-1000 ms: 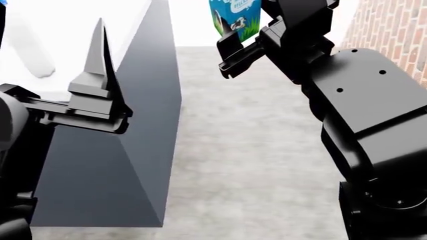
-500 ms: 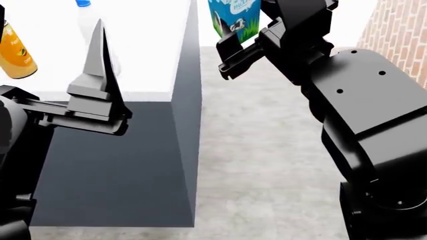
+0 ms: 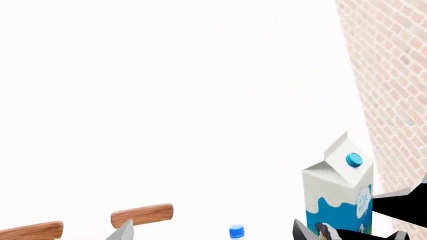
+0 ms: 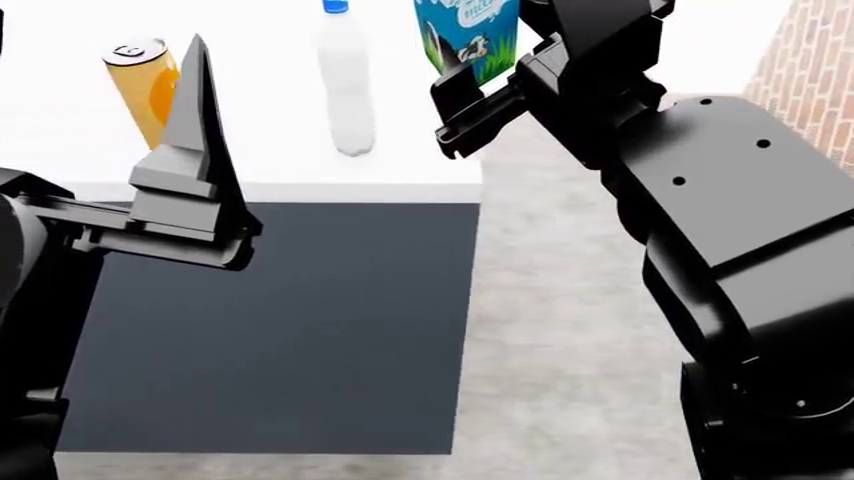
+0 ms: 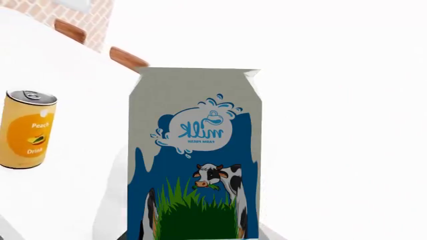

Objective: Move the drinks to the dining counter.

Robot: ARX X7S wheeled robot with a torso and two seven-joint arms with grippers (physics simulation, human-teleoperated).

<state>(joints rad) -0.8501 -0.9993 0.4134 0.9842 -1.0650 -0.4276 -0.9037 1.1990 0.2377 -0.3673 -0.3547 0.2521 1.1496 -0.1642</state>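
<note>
White matte dining counter (image 4: 267,170) now faces you; orange can (image 4: 144,85), bottle (image 4: 346,85) upright. Your right gripper (image 4: 467,95) clenches gabled carton (image 4: 467,35); left gripper (image 4: 200,150) released.

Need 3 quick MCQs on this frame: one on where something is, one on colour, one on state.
1. Where is the orange can?
A. On the white counter top
B. On the floor
C. In the left gripper

2. What colour is the plastic bottle's cap?
A. Red
B. Blue
C. Green

3. What is the right gripper doing?
A. Hanging open and empty
B. Holding the can
C. Holding the milk carton

Answers:
1 A: in the head view the can stands upright on the counter top, beside the bottle.
2 B: the blue cap shows at the bottle's top.
3 C: the carton sits in the gripper, off the counter. The left gripper holds nothing.
</note>
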